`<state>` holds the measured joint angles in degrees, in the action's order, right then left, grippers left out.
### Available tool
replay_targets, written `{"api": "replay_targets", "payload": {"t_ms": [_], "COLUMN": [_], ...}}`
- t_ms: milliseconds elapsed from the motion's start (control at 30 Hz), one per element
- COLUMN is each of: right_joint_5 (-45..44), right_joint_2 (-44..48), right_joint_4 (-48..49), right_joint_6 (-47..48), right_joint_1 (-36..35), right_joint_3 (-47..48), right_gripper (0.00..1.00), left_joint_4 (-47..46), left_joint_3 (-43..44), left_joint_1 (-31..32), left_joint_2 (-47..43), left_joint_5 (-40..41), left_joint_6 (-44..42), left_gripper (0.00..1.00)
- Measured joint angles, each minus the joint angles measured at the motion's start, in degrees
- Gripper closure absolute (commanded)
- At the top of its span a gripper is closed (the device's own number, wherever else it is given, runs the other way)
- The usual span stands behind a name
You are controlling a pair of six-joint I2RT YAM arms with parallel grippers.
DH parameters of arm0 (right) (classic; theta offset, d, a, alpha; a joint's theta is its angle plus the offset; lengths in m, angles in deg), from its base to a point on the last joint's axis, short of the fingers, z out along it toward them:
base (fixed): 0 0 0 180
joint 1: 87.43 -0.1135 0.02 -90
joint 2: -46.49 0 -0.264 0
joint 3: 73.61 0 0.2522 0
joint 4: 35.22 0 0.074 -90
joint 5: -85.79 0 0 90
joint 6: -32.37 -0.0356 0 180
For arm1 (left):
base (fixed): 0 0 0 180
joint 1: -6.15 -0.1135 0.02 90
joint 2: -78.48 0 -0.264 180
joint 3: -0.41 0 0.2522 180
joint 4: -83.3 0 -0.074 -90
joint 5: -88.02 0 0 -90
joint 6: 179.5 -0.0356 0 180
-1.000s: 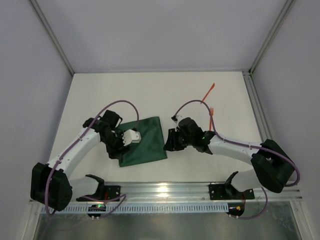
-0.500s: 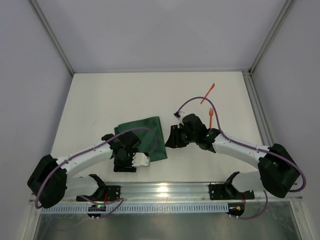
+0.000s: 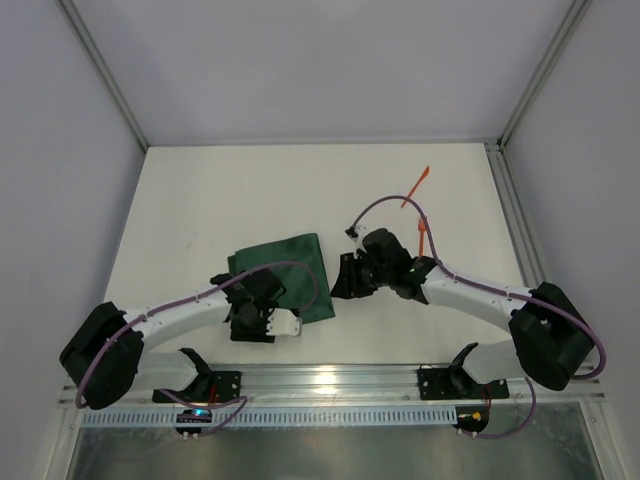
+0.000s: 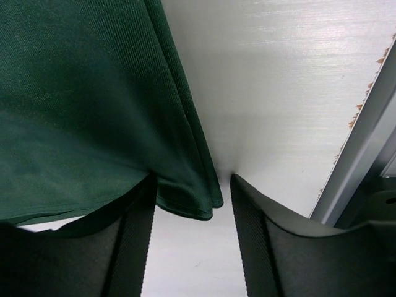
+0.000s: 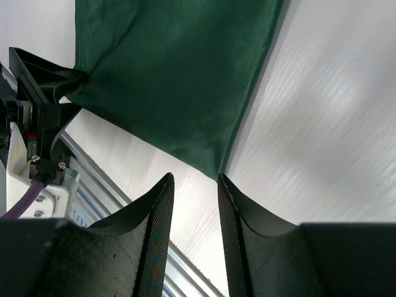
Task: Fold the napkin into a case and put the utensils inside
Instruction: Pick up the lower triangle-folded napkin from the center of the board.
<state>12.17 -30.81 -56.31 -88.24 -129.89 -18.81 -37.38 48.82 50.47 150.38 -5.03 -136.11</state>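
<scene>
Both arms bent low at the green napkin [image 3: 285, 275].
I saw the left gripper [image 4: 189, 213] parted around its near corner, the right gripper [image 5: 195, 185] narrowly parted at its right corner, nothing pinched.

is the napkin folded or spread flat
Folded: the napkin shows stacked layered edges at its corner in the left wrist view.

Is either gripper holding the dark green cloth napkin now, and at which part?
Neither holds it. The left gripper straddles a corner of the dark green cloth napkin, jaws open; the right gripper is open beside another corner.
</scene>
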Motion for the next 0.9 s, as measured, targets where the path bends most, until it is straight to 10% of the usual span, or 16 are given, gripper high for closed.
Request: {"api": "replay_targets", "payload": {"t_ms": [500, 900], "right_joint_5": [0.79, 0.83], "right_joint_2": [-0.11, -0.33], "right_joint_4": [-0.04, 0.07], "right_joint_6": [2.05, 2.08], "right_joint_1": [0.00, 0.00], "right_joint_3": [0.00, 0.00], "right_gripper": [0.61, 0.61], "left_joint_4": [-2.38, -1.38], "left_joint_3": [-0.07, 2.43], "left_joint_1": [1.31, -0.22], "left_joint_2": [-0.31, -2.45], "left_joint_5": [2.86, 0.42], "left_joint_6": [2.84, 4.48], "left_gripper": [1.00, 1.00]}}
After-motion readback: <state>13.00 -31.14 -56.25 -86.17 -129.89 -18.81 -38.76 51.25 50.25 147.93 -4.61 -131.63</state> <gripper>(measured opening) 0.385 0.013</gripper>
